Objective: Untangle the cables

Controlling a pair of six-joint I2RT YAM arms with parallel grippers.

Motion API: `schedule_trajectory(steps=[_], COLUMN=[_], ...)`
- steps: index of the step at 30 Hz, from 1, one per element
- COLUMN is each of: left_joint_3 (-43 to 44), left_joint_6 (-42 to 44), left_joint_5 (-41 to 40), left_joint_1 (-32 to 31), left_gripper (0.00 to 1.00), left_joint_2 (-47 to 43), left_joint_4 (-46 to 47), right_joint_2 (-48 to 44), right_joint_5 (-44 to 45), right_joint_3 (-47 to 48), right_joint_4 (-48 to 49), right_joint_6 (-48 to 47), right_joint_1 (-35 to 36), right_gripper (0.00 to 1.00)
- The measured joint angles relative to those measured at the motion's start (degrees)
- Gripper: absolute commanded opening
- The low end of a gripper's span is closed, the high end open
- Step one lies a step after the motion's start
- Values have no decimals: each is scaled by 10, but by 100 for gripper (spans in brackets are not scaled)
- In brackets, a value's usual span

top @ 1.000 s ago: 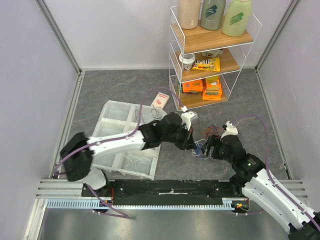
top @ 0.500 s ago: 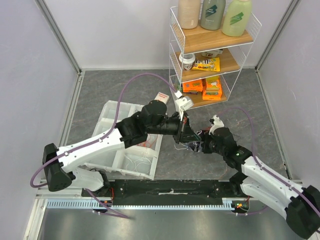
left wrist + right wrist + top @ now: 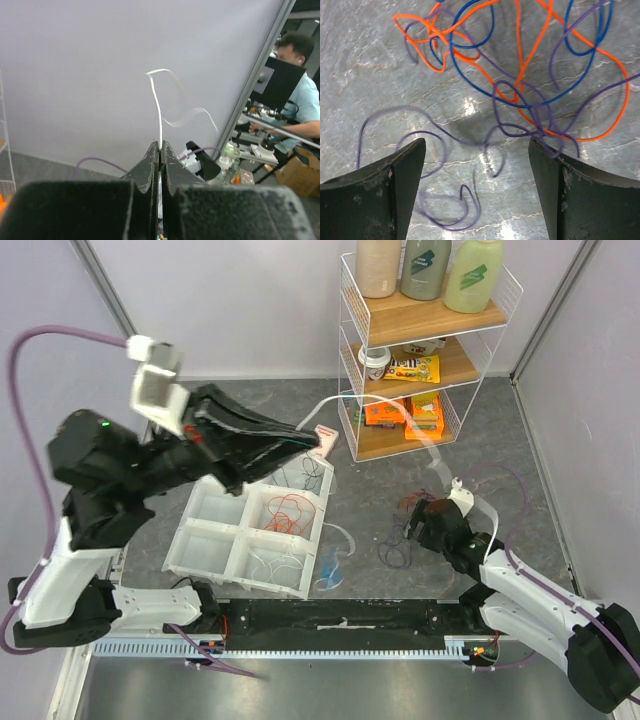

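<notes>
My left gripper (image 3: 312, 438) is raised high over the tray, and its shut tips show in the left wrist view (image 3: 160, 143). It is shut on a thin white cable (image 3: 159, 107) that curls up from the tips; in the top view it arcs right (image 3: 335, 400) toward the right arm. My right gripper (image 3: 424, 527) is open low over the grey floor; in the right wrist view (image 3: 477, 165) it holds nothing. Loose orange (image 3: 520, 75), blue (image 3: 470, 65) and purple cables (image 3: 420, 140) lie tangled just beyond and between its fingers.
A white compartment tray (image 3: 212, 540) at the left holds red cables (image 3: 290, 510) and white cables (image 3: 270, 565). A blue cable (image 3: 330, 570) lies beside it. A wire shelf (image 3: 350, 300) with bottles and snacks stands at the back right. Purple hoses run to both arms.
My left arm has swung up and back to the left, drawing the white cable out of the tangle. The tangle by my right gripper has loosened and spread on the floor.
</notes>
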Motion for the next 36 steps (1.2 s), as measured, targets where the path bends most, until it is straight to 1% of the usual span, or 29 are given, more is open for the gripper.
schedule_trajectory(steps=[5,8,10,12,14,17,24,28,30,32,35,36], left_joint_3=[13,2,-9,-17,-22,-25,-16,-5,1,5,9,9], left_joint_6=[11,12,12,12,12,12,12,12,12,12,12,12], left_joint_5=[-31,-44,-50,-51,-50,-50,-45,-38,-38,-38,-38,-38], left_joint_1=[0,0,0,0,0,0,0,0,0,0,0,0], left_gripper=[2,2,2,1,2,2,2,2,2,2,2,2], left_joint_2=[-31,-25,-14,-3,15,38,66,79,84,89,94,95], left_joint_4=[-5,-21,-33,-37,-37,-40,-40,-33,-32,-31,-30,-30], right_joint_2=[-1,-3,-10,-23,-48,-93,-171,-175,-166,-163,-158,-154], right_joint_5=[18,1,-46,-119,-187,-262,-398,-480,-505,-511,-513,-512], right_joint_3=[0,0,0,0,1,17,61,61,57,51,44,43], right_joint_4=[-14,-12,2,37,67,84,121,175,197,208,223,229], right_joint_6=[0,-31,-75,-118,-149,-185,-222,-218,-215,-214,-214,-214], right_joint_1=[-12,-15,-15,-12,-1,19,37,43,56,76,96,99], right_gripper=[92,94,95,95,95,95,95,93,93,93,89,86])
